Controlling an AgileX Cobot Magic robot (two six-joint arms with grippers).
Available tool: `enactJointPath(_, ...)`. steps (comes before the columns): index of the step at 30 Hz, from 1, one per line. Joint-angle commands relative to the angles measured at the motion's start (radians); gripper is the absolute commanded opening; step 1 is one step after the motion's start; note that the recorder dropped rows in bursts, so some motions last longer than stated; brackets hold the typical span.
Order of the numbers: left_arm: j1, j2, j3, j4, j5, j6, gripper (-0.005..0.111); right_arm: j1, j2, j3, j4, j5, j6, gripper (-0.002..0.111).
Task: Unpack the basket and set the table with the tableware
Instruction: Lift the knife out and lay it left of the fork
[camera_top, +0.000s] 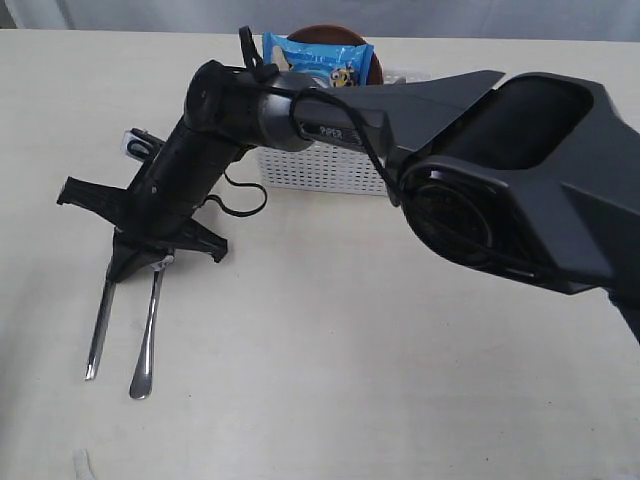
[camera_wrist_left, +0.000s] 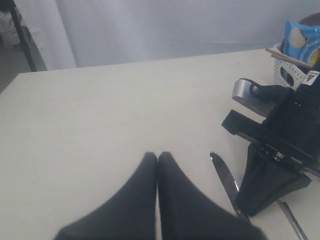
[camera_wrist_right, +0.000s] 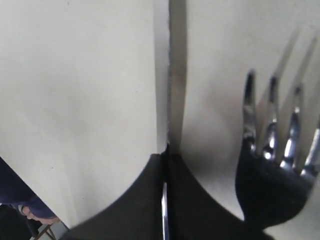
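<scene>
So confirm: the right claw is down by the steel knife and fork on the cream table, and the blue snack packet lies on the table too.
Wrong on the packet: the blue snack packet sits in the white perforated plastic basket, as the exterior view shows. The rest holds.

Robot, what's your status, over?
Left gripper shut, empty. Right gripper shut on knife at the table, fork beside it. Basket behind holds snack packet and brown plate. Nothing blocking.

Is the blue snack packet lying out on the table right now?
No, the snack packet is sticking up out of the white basket, above its rim.
</scene>
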Motion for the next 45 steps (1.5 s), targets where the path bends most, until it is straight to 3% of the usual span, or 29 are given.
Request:
enactJointPath(1, -0.005, -0.002, 0.002, 0.003, -0.001, -0.002, 0.000, -0.002, -0.013, 0.001, -0.110, -0.004, 0.024, 0.000)
enactJointPath(17, -0.005, -0.002, 0.002, 0.003, -0.001, -0.002, 0.000, 0.059, -0.036, 0.001, -0.175, 0.005, 0.186, 0.000)
enactJointPath(29, -0.005, -0.002, 0.002, 0.003, -0.001, -0.002, 0.000, 0.075, -0.039, 0.001, -0.351, 0.054, 0.358, 0.000)
enactJointPath(45, -0.005, -0.002, 0.002, 0.003, -0.001, -0.002, 0.000, 0.087, -0.166, 0.001, -0.351, -0.031, 0.308, 0.000)
